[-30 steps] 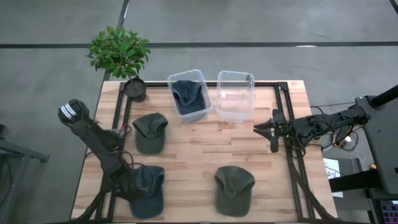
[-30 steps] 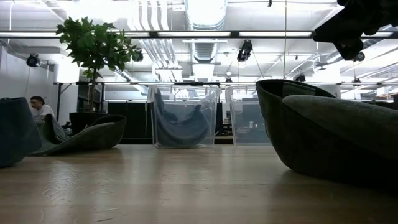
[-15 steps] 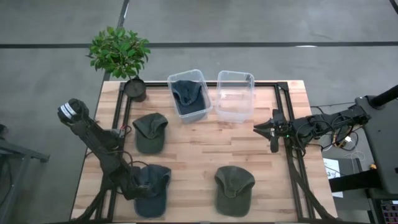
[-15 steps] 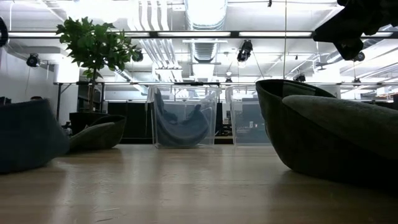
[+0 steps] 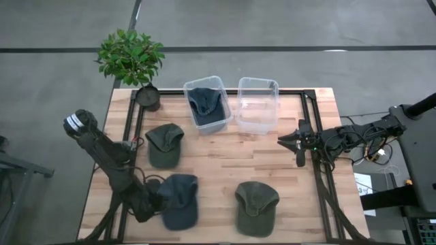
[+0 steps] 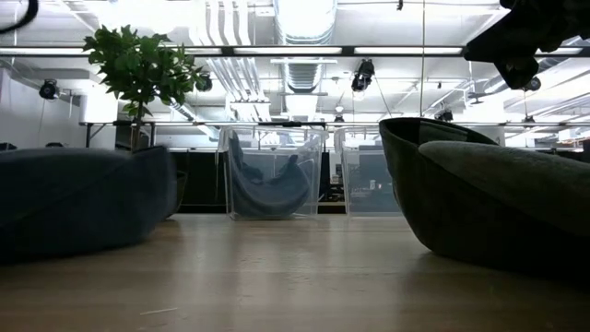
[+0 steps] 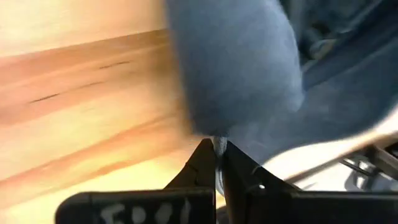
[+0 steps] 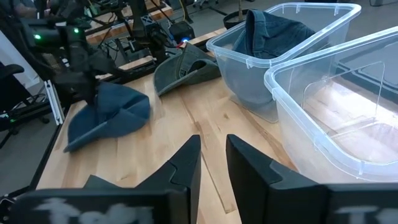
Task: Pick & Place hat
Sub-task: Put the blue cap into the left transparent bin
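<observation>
A blue hat (image 5: 180,199) lies near the table's front left, with my left gripper (image 5: 148,206) shut on its left edge. It fills the left of the low view as a dark mound (image 6: 74,203). One green hat (image 5: 165,144) lies behind the blue hat, and another (image 5: 256,206) lies at the front right. A second blue hat (image 5: 206,103) sits inside the left clear bin. My right gripper (image 5: 281,141) hangs at the table's right side, above the wood. Its fingers stand slightly apart around nothing. My left gripper pinches the blue hat's edge (image 7: 216,142) between its two fingertips, on the hat's left side. The fingers come from the table's left, slanting down. In the right wrist view the held side is raised and the hat's lower edge (image 8: 81,142) lies on the wood.
Two clear bins stand at the back: the left one (image 5: 219,85) holds a hat, the right one (image 5: 257,103) holds nothing. A potted plant (image 5: 131,58) stands at the back left corner. Black frame rails (image 5: 320,177) run along the table's sides. Bare wood lies between the hats.
My left gripper has moved toward the table's right edge. The blue hat has shifted right along the front of the table with it. In the low view the hat has spread toward the middle and covers the green hat behind it.
</observation>
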`<action>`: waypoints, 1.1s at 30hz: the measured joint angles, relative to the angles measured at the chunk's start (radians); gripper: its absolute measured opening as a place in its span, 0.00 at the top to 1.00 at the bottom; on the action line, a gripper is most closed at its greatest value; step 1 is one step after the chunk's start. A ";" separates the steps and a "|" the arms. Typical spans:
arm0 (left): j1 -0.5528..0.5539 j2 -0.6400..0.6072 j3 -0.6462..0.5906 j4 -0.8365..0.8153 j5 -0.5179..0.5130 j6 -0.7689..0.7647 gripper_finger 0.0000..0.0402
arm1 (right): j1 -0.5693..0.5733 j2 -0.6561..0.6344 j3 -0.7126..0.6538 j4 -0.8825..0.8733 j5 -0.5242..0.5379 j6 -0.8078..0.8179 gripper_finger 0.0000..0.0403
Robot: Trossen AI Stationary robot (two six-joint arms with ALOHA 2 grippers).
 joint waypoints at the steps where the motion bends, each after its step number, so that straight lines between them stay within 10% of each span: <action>1: 0.000 0.000 0.015 -0.005 -0.030 0.022 0.99 | 0.000 0.000 0.000 0.000 0.000 0.000 0.83; 22: 0.000 -0.090 0.223 -0.002 -1.011 0.716 0.99 | 0.000 0.000 0.000 0.000 0.000 0.000 0.80; 33: 0.000 -0.234 0.217 0.155 -1.180 1.123 0.99 | 0.000 0.000 0.000 -0.002 0.000 -0.025 0.83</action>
